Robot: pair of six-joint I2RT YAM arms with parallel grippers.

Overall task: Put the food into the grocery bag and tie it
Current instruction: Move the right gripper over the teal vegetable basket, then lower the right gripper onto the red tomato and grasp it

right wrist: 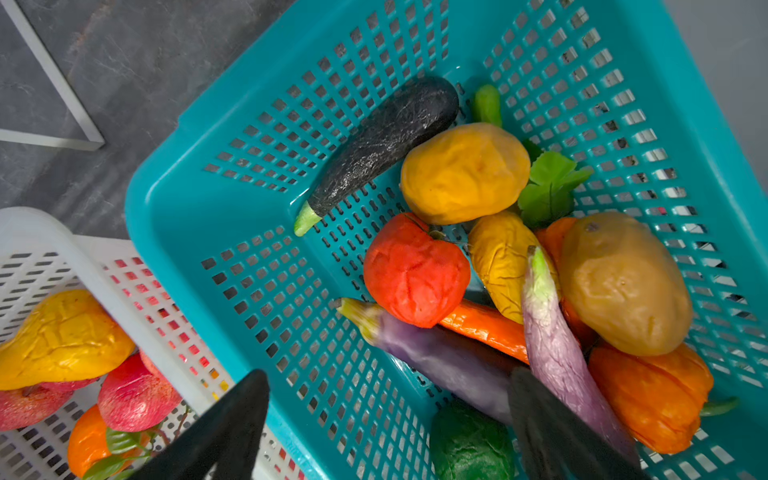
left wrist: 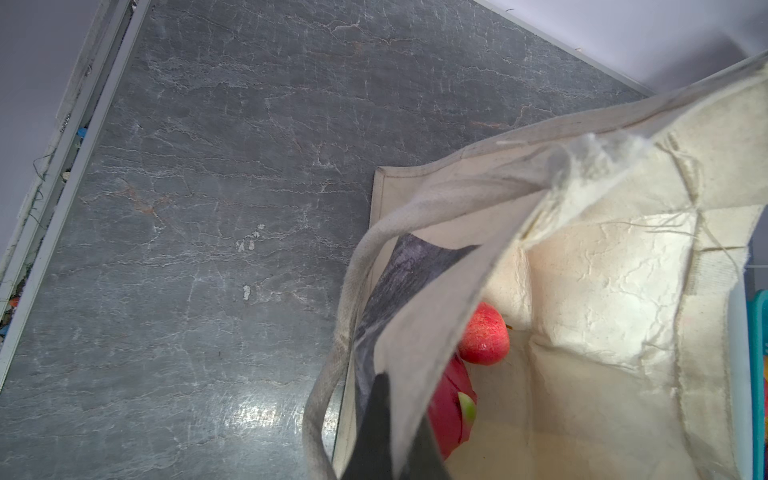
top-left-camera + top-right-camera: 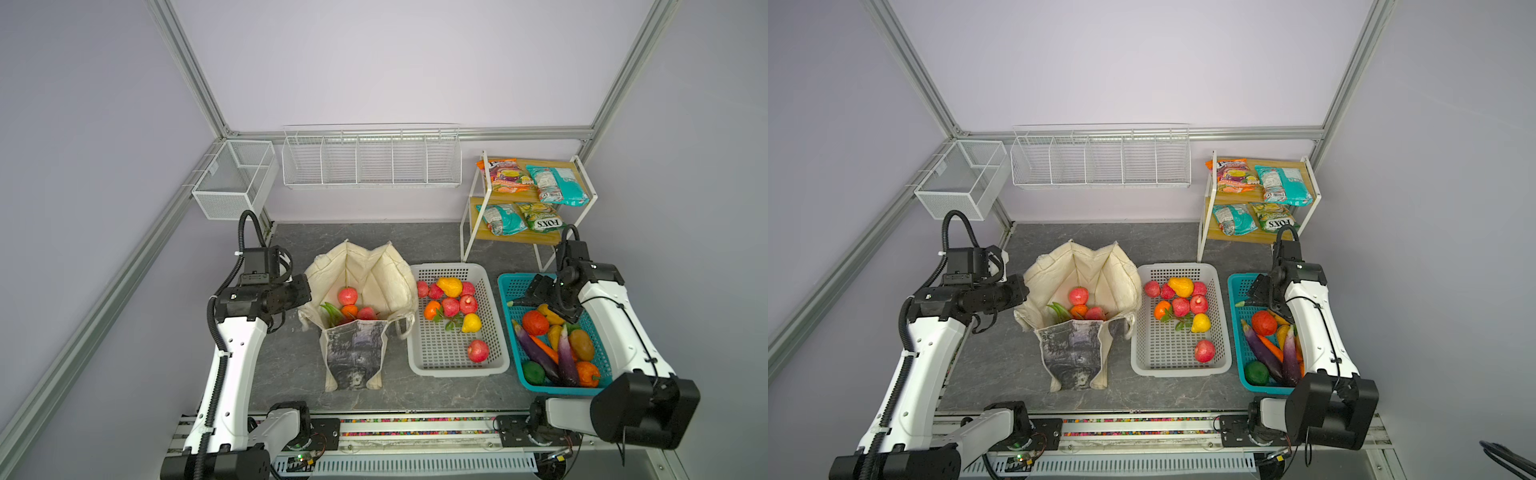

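- Grocery bag stands left of centre on the grey worktop in both top views. It is creased cream canvas, and its grey-black printed panel is slumped toward the near edge.
- Its mouth gapes upward, the far wall folded into peaks. Inside, bunched at the near side, lie a red apple, an orange and a pink dragon fruit with green tips.
- Left gripper is clamped tight on the bag's left rim. The left wrist view shows canvas pinched between the dark fingers, with a cream strap handle looping down beside them. The apple and dragon fruit are visible past the fold.
- White basket sits just to the right of the bag and holds more red apples, an orange and yellow pears.
- Teal basket comes next on the right. It is piled with toy vegetables: eggplants, a carrot, a red tomato and a potato.
- Right gripper hovers over the teal basket with its jaws spread wide and nothing between them.
- Farthest back, on the right, a two-tier shelf carries snack packets. Two of them are teal snack packets, one on each tier.
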